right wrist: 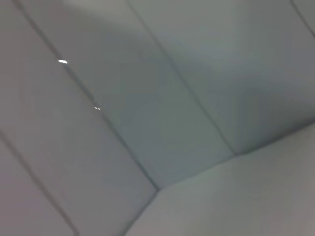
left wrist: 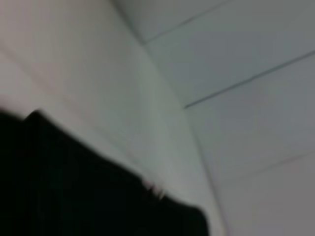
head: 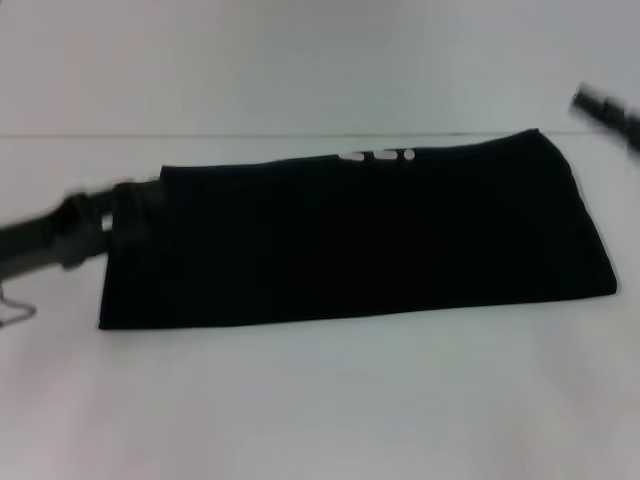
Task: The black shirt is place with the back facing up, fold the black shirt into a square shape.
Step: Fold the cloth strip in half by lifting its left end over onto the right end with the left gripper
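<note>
The black shirt (head: 360,240) lies flat on the white table (head: 330,400) as a long folded band running left to right. A few white marks of lettering (head: 380,156) peek out at its far edge. My left gripper (head: 130,215) is at the shirt's left end, well above the fabric but seeming to merge with it. In the left wrist view the black shirt (left wrist: 74,187) fills the lower corner. My right gripper (head: 605,108) hangs off the shirt's far right corner, clear of the cloth. The right wrist view shows only pale panels.
The table's far edge (head: 100,134) meets a pale wall. A thin wire loop (head: 18,310) sticks out under the left arm near the table's left side. Pale wall panels with seams (left wrist: 246,78) show beyond the shirt.
</note>
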Controlling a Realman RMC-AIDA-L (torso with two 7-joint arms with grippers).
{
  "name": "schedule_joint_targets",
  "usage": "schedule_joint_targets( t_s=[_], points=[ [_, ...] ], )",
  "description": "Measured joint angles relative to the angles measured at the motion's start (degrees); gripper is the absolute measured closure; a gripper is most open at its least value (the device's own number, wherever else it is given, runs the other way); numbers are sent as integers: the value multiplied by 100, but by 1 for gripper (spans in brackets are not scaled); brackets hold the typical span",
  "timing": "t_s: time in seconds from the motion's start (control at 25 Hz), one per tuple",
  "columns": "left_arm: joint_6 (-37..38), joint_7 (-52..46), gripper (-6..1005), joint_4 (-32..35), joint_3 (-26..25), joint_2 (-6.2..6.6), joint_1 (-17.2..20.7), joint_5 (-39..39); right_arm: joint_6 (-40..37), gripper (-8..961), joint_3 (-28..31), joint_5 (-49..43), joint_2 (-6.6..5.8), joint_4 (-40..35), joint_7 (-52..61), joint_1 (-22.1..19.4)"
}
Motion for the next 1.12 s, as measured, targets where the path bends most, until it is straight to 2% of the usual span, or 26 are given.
schedule_joint_targets(
  t_s=[0.12,0.28,0.44,0.76,1.12],
  points=[
    [-45,482,246,-46,-15,-85,187,226,-675,218,123,62,-7,713,-1247,-258],
    [-317,366,249,-90,-8,-199,366,325,-896,219,128,-49,-19,1258,-2068,-437],
    [-403,-114,248,-55,-60,-255,529,337,-905,219,108,-63,14,1401,-2190,-508],
    [-484,-1818,284,60,-362,-237,693,1128,-893,220,103,-49,-1,1383,-2222,-447],
    [-802,-1956,327,-95,-400,-272,669,1088,-911,221,119,-38,10,1360,-2237,-436]
  ],
)
